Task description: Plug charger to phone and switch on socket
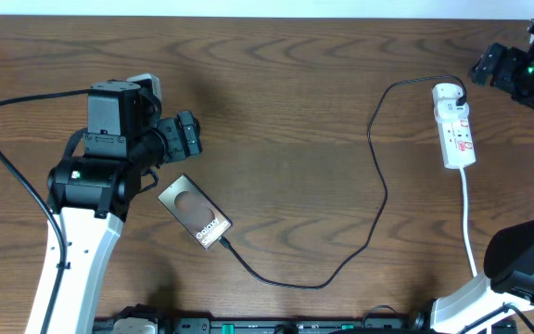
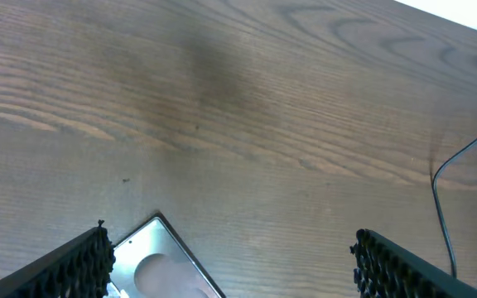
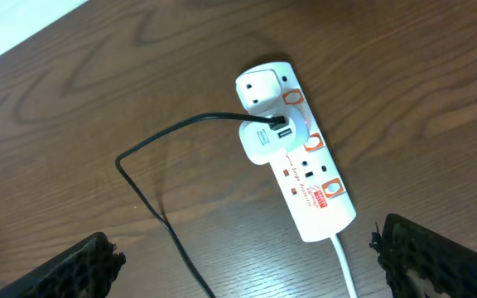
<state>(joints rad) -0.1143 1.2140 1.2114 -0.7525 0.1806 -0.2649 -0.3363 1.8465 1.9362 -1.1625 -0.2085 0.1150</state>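
- Charger (image 1: 385,190): runs across the bench (image 1: 286,93) from a white adapter (image 3: 259,142) on the socket (image 3: 296,157) to the phone (image 1: 194,211), its plug end meeting the phone's short edge.
- Left gripper (image 2: 230,257): jaws spread wide, near the phone's far corner.
- Right gripper (image 3: 247,257): jaws spread wide, near the socket.

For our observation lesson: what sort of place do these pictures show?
Probably a robotics lab test bench: a wooden table, two robot arms at its edge, and a phone, charger and socket laid out.
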